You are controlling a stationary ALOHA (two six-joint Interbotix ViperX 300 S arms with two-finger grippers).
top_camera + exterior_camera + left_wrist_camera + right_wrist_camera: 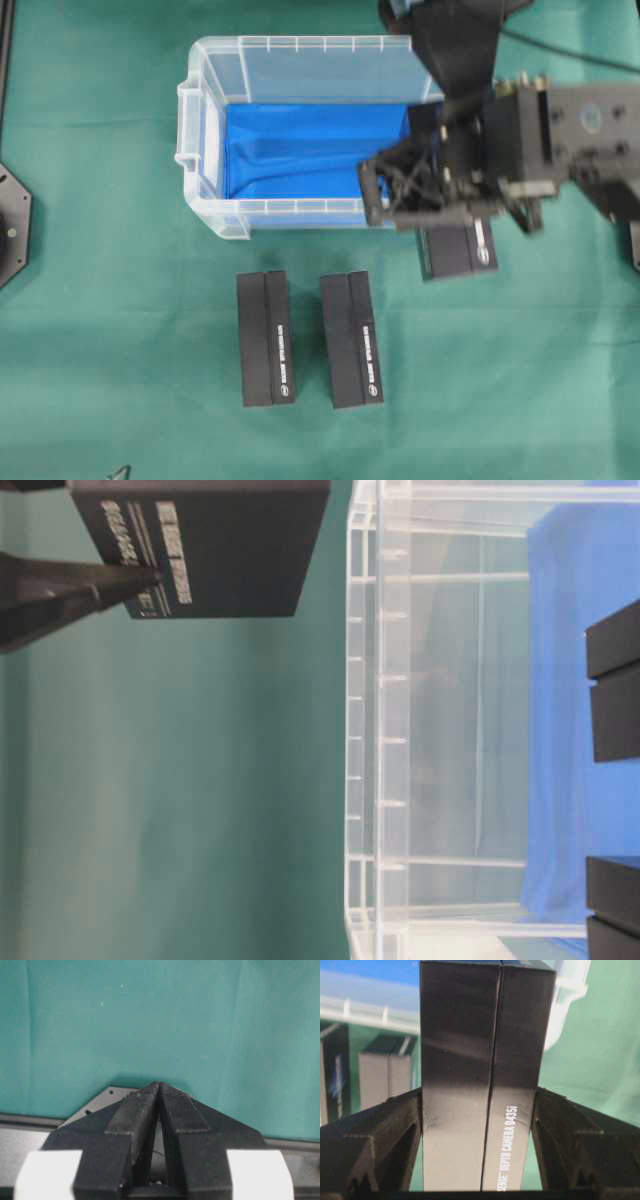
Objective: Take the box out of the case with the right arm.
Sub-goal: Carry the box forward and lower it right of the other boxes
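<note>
Item: black box [485, 1075], rectangular carton in two halves with a seam down its length; white lettering on one narrow face reads in part "DEPTH CAMERA D435i"

Location: off the table, carried by the right gripper [480, 1125]. In the overhead view the box [458, 250] shows partly outside the case [210, 150], past its near wall toward the right corner, mostly hidden under the wrist. Partly over the green cloth [120, 330], partly over the case and its blue lining [300, 140]

Grip: the right fingers [395, 1125] press on the two broad opposite faces, one each side, box upright between them with the printed narrow face toward the wrist camera. Jaws clamped on the box, spread wide by its thickness

Handling, judged: stiff cardboard, flat parallel sides, so it suits a pinch across the thickness as taken here. Surface looks smooth and slightly glossy; a slide within the pads is possible if the wrist swings fast. Probably light for its size, though contents cannot be seen. The seam suggests a lid or sleeve; squeezing both halves together, as now, keeps them from parting

Also present: two more black boxes [267, 338] [351, 338] lying side by side on the cloth, near side of the case, well apart from the carried one

Left gripper [159, 1102]: fingertips together, holding nothing, over bare cloth
</note>
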